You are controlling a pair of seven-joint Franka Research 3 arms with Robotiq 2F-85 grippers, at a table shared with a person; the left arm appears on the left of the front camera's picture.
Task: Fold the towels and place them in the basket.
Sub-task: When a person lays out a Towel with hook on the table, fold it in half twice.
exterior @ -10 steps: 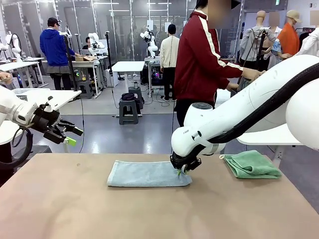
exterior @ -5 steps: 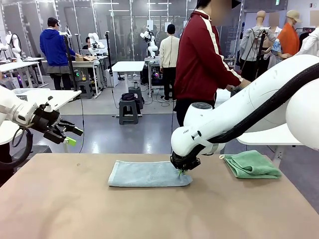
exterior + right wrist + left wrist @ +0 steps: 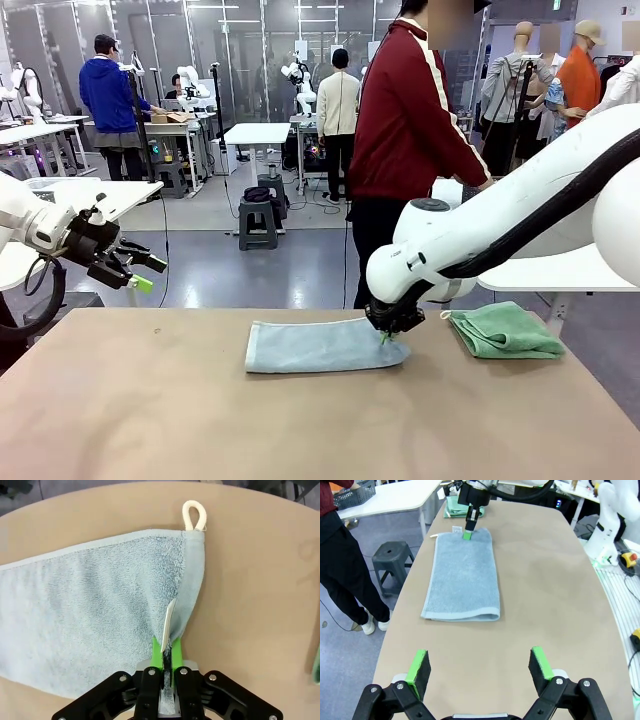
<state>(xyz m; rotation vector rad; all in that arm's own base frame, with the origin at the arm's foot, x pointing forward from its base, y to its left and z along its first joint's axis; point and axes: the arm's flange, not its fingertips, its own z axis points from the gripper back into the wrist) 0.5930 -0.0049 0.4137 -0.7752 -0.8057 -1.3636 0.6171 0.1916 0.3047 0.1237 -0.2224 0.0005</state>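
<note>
A light grey towel [image 3: 320,347], folded to a long strip, lies flat at the table's far middle. My right gripper [image 3: 385,337] is shut on its right end, pinching the edge beside the white label [image 3: 171,617]; a white loop [image 3: 194,516] sticks out at that corner. The wrist view shows the towel [image 3: 90,615] bunched up into the closed right gripper [image 3: 167,647]. A folded mint green towel [image 3: 505,330] rests at the far right. My left gripper [image 3: 140,272] hangs open off the table's left side, and from the left gripper [image 3: 480,662] the grey towel [image 3: 462,577] lies well ahead. The basket [image 3: 352,492] stands on a white side table.
A person in a red jacket [image 3: 410,120] stands at the far side of the table, hands near the white side table [image 3: 540,275]. A grey stool [image 3: 392,560] stands on the floor beside the table. Bare tabletop [image 3: 300,430] spreads across the front.
My right gripper has dragged the grey towel's end to the right, and the whole towel has slid that way. The left arm has stayed still.
</note>
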